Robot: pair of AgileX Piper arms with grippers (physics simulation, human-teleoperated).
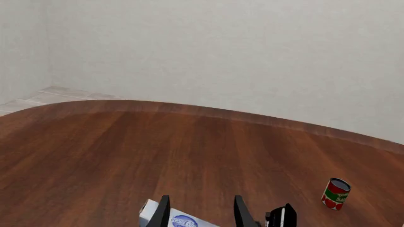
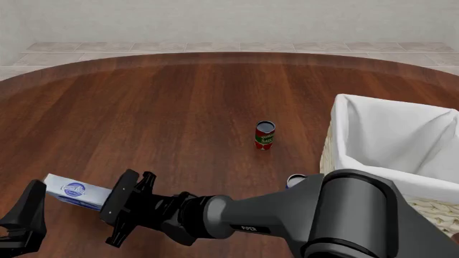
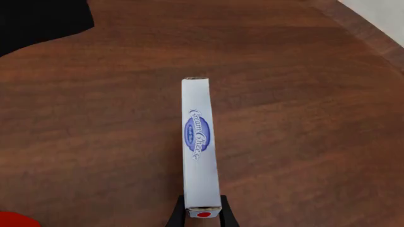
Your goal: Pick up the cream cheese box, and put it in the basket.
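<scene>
So I've got the round wooden table (image 2: 165,102) filling most of my front view, and I'll use the basket (image 2: 401,156) as my reference for everything. It sits at the table's near right edge, cream wicker with a white cloth lining, partly hidden behind my right arm (image 2: 323,215).

That arm reaches from beside the basket all the way across to the near left of the table. Its right gripper (image 3: 200,218) has its fingers pinched tight on the red-dot end of the cream cheese box (image 2: 75,192), and the box sticks straight out from them on its narrow edge, blue oval logo facing up in the wrist view. So the box is well away from the basket, far to its left.

My left gripper (image 1: 200,210) is even further left of the basket, just beside the box, fingers spread apart and holding nothing.

A small red and green can (image 2: 265,135) stands upright a bit left of the basket, farther back.
</scene>
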